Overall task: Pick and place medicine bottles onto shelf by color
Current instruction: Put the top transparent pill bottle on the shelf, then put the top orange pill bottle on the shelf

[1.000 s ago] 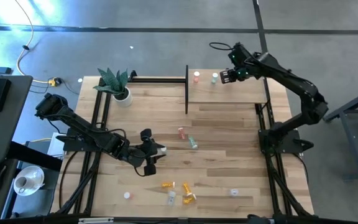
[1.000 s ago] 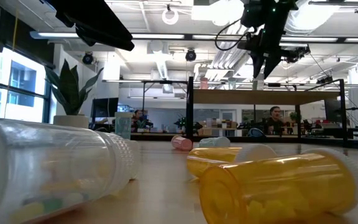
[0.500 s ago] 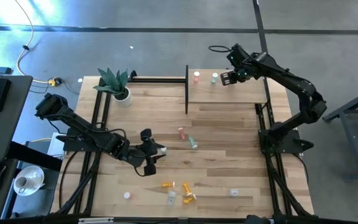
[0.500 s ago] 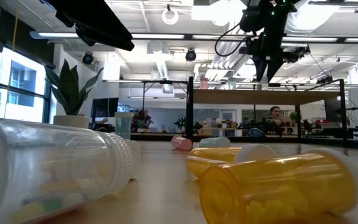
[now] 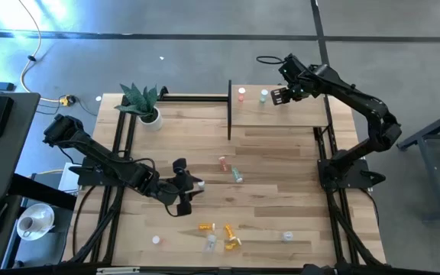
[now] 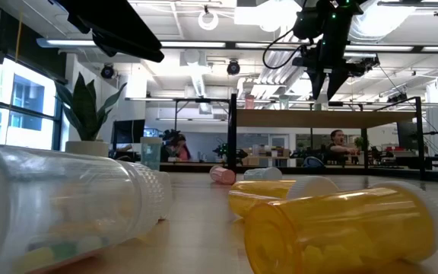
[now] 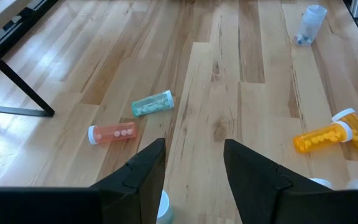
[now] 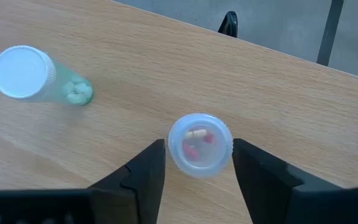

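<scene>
Shelf (image 5: pixel 289 111), the light-wood board on its black frame at the table's far right, carries two upright bottles w/ white caps: a red one (image 5: pixel 241 94) and a green one (image 5: pixel 263 95) just beside it. Right gripper (image 5: pixel 279 95) hangs over the shelf next to the green bottle, fingers apart w/ a clear bottle (image 8: pixel 200 144) between them; right wrist view looks down through its see-through lid at a few red and pale pills inside, but whether the fingers touch it I can't tell. Green bottle there (image 8: pixel 37 77) shows pale tablets at its base. Left gripper (image 5: pixel 188 191) hangs well above mid-table, fingers apart, nothing clamped; a white cap shows under them. Ahead of it lie a pink bottle (image 7: pixel 112 133) w/ pink pills and a teal one (image 7: pixel 153 104), both on their sides, near each other. Orange bottles (image 5: pixel 221 233) w/ yellow pills lie toward the near edge, clear ones (image 5: pixel 287 236) close by. Potted plant (image 5: pixel 143 103) stands far left.
</scene>
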Available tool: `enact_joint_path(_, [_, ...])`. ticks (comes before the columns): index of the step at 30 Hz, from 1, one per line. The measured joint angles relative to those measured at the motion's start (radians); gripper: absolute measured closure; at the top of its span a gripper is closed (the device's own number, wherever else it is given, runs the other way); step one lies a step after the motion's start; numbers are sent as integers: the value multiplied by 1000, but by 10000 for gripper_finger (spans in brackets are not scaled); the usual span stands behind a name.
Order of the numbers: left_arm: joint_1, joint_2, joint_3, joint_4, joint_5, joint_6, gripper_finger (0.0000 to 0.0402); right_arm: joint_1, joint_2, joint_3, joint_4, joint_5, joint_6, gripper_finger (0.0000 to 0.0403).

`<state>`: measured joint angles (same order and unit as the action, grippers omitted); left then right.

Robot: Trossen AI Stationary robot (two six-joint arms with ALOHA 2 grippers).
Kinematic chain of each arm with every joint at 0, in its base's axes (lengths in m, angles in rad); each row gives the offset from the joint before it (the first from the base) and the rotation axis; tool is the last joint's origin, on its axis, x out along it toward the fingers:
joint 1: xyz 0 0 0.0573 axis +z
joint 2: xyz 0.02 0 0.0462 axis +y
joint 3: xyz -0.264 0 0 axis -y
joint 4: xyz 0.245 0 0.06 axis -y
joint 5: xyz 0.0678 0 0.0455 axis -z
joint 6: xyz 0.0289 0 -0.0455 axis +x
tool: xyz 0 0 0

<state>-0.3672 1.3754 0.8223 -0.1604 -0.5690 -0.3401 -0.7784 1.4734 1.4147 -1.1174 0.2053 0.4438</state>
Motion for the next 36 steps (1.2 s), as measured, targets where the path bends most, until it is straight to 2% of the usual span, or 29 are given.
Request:
enact_joint_path(8, [0,0,0,0,8,0,247,0,-8,0,14,0,-21,222])
enact_joint_path(19, [0,0,0,-1,8,3,247,25,-96,50,-14,-23,-42,221])
enact_joint_path(25, [0,0,0,-1,19,3,247,128,-168,46,-49,-23,-45,221])
enact_joint_path(31, [-8,9,0,1,192,3,247,287,-222,-11,-56,-19,-21,221])
enact_joint_path(36, [-42,62,0,16,215,3,248,398,-238,-80,-39,77,5,221])
